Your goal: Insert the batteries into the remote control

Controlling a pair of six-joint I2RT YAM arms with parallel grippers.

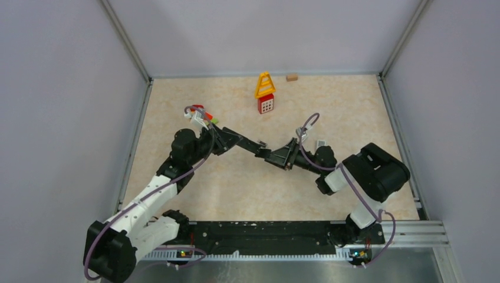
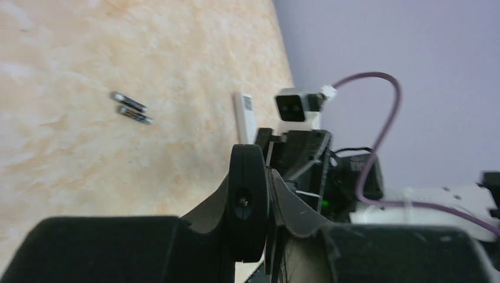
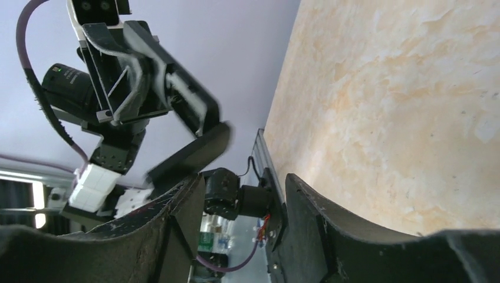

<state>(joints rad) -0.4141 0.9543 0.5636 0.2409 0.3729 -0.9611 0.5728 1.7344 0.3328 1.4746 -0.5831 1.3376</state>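
Left wrist view: our left fingers (image 2: pixel 106 247) clamp the remote control (image 2: pixel 247 200) edge-on, clear of the worktop (image 2: pixel 71 177). Just beyond, our right fingers (image 3: pixel 318 230) are spread either side of its free end; we can't tell if they touch it. Farther out, two batteries (image 2: pixel 132 109) lie side by side, unloaded. We judge this a mid-air handover or regrip. Next, the right needs to close squarely on it.

Batteries (image 2: pixel 131 108) blurred and tiny, held remote control (image 3: pixel 191 152) motion-smeared, white bar (image 2: pixel 244 115) lower end hidden behind it
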